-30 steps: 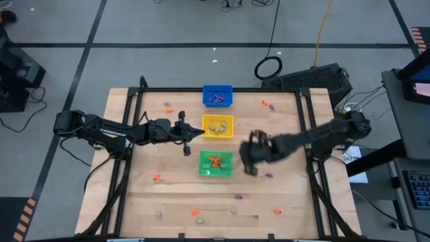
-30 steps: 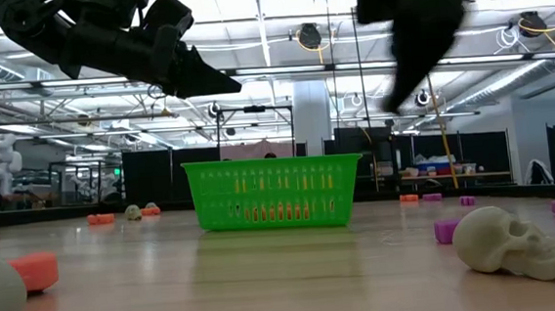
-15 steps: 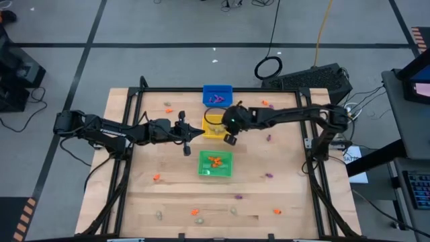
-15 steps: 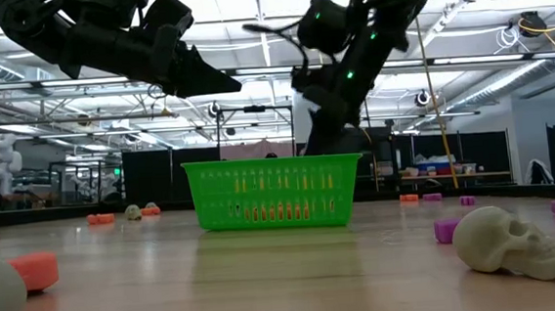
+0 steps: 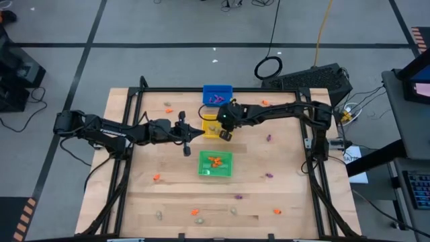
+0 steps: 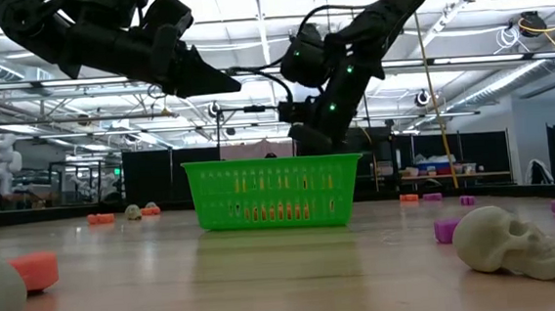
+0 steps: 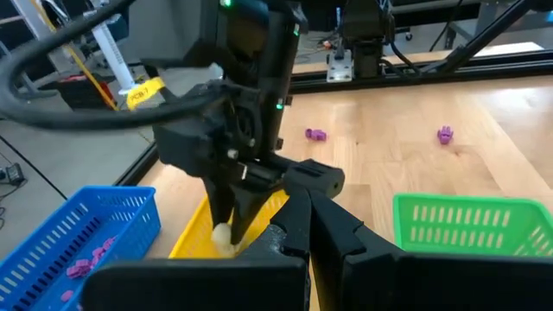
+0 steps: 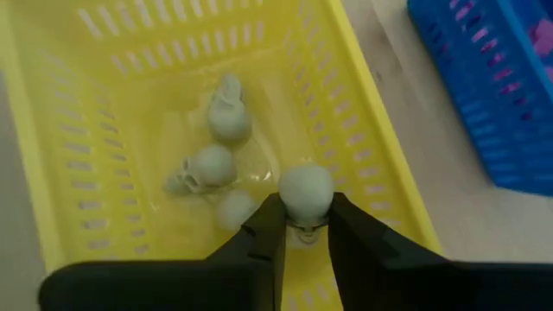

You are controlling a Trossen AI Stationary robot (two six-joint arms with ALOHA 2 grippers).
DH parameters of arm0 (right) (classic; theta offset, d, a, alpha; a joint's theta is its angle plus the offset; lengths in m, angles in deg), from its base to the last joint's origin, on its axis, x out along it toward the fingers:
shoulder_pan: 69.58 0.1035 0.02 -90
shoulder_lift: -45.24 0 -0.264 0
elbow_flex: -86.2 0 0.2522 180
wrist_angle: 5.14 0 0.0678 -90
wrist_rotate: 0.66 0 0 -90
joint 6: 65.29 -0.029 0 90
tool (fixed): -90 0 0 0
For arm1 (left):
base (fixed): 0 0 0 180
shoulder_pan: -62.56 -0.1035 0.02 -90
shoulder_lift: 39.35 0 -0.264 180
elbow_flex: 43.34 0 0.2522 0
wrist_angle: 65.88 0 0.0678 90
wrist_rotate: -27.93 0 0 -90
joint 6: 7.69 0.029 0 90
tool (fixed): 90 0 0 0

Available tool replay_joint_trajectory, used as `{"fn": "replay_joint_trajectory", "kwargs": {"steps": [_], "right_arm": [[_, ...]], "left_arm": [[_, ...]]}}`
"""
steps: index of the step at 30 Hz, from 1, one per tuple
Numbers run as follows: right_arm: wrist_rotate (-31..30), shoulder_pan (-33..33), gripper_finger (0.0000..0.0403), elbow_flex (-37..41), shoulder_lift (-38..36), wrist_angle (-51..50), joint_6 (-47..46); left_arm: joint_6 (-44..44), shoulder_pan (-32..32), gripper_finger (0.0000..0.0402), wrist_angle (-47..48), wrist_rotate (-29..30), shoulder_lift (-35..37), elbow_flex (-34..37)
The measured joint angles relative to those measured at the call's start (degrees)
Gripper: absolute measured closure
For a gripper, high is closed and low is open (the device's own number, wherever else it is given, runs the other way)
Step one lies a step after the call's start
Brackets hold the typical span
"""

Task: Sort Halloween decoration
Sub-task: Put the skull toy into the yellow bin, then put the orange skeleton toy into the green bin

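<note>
My right gripper [image 8: 304, 226] hangs over the yellow bin [image 8: 52, 173], shut on a pale beige skull trinket [image 8: 305, 192]. In the high view it [image 5: 225, 131] is above the yellow bin's [image 5: 218, 117] far right part. Three more pale skulls [image 8: 212, 164] lie on that bin's floor. My left gripper [image 5: 195, 133] hovers shut, just left of the yellow bin, its fingers [image 7: 307, 216] pointing at it. Purple trinkets lie in the blue bin [image 5: 217, 88] and orange ones in the green bin [image 5: 216, 173]. My right gripper pinches the pale skull trinket [image 8: 305, 194] between its two fingertips [image 8: 263, 233], coming from above and pointing down into the yellow bin. The skull is lifted clear of the bin floor. The left wrist view shows the skull [image 7: 223, 235] at the fingers' free ends.
Loose trinkets lie about the table: orange [image 5: 156, 177] [image 5: 276, 211], purple [image 5: 269, 138] [image 5: 238, 197], pale [image 5: 159, 216] [image 5: 234, 210]. In the low view a pale skull [image 6: 509, 242] lies near the camera and the green bin [image 6: 272, 193] stands mid-table. A black frame runs along the table edges.
My right gripper has swung from just right of the green bin toward the far edge and left, ending over the yellow bin. Most of that travel came in the first half second. The left arm has kept still.
</note>
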Motion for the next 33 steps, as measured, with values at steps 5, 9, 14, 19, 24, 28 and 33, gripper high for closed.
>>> {"fn": "replay_joint_trajectory", "kwargs": {"steps": [5, 9, 14, 19, 24, 28, 33], "right_arm": [[-1.5, 0.8, 0.0298, -0.1, -0.8, 1.9, 1.1], [-3.0, 1.2, 0.0247, -0.1, -1.5, 2.5, 1.5], [-3.3, 1.8, 0.0242, 0.0, -4.1, 1.5, 1.3], [-6.3, 3.9, 0.0316, 1.6, -8.3, 4.3, 3.2], [-6.0, 5.4, 0.0394, 12.3, -14.5, 18.4, 3.5], [-6.0, 6.6, 0.0394, 23.0, -20.5, 28.6, 0.6], [-6.4, 8.4, 0.04, 33.0, -28.6, 34.0, -2.9]], "left_arm": [[-0.3, 0.0, 0.0402, 1.3, -0.9, 0.0, 0.0], [-1.6, 0.0, 0.0402, 2.5, -0.9, 0.0, 0.0], [-1.5, 0.0, 0.0402, 2.7, -1.0, 0.0, 0.0], [-1.5, 0.0, 0.0402, 3.5, -1.1, 0.0, 0.0], [-1.8, 0.0, 0.0402, 6.0, -1.0, 0.1, 0.0], [-1.9, -0.2, 0.0402, 10.5, -0.7, 0.1, -1.1], [-4.3, 0.2, 0.0402, 29.2, 4.8, 1.5, -6.4]]}}
